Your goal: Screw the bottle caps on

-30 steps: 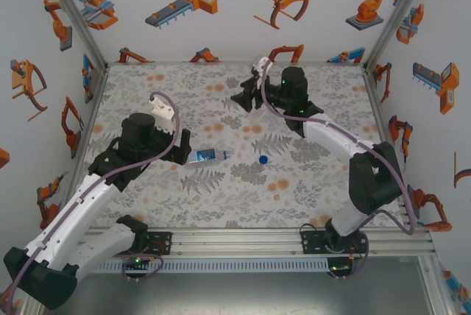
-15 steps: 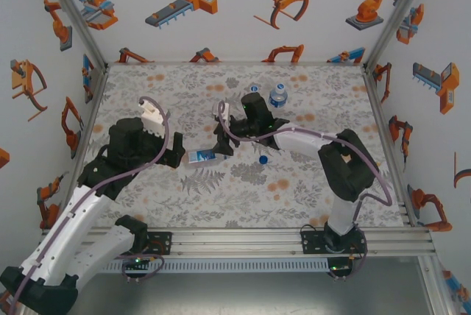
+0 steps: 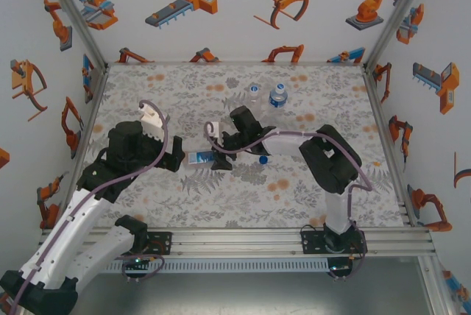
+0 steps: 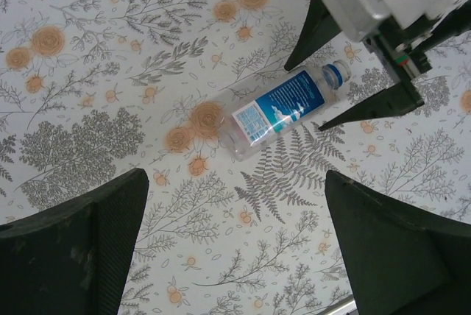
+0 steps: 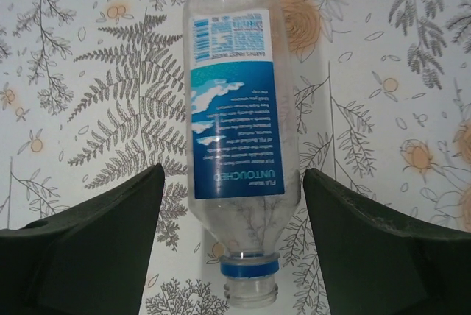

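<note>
Rolling, mostly. Nearest, left tool (image 3: 179,154) spread wide, gripping nothing, hovering near the base end of a lying bottle (image 3: 202,157). Across from it, right tool (image 5: 234,175) also released, straddling that bottle toward its uncapped neck. Could easily squirt sideways across the counter (image 3: 221,197) if pinched off-centre on thin round plastic. Just past that, blue cap (image 3: 263,159) lying loose, easy to knock away. Farther back, two upright bottles (image 3: 254,93), tippable by a careless elbow swing.

Overhead camera looks down from behind; both wrist cameras closely share the lying bottle (image 4: 283,109).
</note>
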Controlling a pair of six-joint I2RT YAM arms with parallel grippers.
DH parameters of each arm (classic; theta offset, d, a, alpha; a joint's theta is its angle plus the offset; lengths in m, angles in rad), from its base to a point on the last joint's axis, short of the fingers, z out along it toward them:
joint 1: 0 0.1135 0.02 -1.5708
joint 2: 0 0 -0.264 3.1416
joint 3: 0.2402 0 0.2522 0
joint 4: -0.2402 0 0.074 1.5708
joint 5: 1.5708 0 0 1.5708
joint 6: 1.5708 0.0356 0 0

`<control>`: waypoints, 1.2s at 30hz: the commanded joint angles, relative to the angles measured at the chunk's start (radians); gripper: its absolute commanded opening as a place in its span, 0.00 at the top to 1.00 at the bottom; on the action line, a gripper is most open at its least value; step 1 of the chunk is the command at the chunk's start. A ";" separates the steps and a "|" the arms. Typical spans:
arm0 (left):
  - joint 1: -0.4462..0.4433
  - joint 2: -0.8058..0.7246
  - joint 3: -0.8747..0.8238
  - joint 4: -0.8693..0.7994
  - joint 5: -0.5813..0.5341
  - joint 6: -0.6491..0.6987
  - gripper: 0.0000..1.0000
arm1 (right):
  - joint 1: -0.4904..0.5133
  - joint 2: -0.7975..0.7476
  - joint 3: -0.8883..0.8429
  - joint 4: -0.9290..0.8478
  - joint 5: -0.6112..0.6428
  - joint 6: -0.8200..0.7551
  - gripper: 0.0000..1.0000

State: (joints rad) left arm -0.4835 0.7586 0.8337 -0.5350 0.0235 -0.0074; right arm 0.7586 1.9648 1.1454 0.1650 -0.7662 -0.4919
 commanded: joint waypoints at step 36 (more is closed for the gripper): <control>-0.008 0.334 0.242 -0.052 0.686 0.132 0.02 | 0.161 -0.637 -0.160 -0.462 0.396 -0.580 0.71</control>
State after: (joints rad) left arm -0.4847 1.0687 1.0279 -0.5598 0.5869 0.0799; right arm 0.8879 1.3945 0.9886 -0.1493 -0.4339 -0.9562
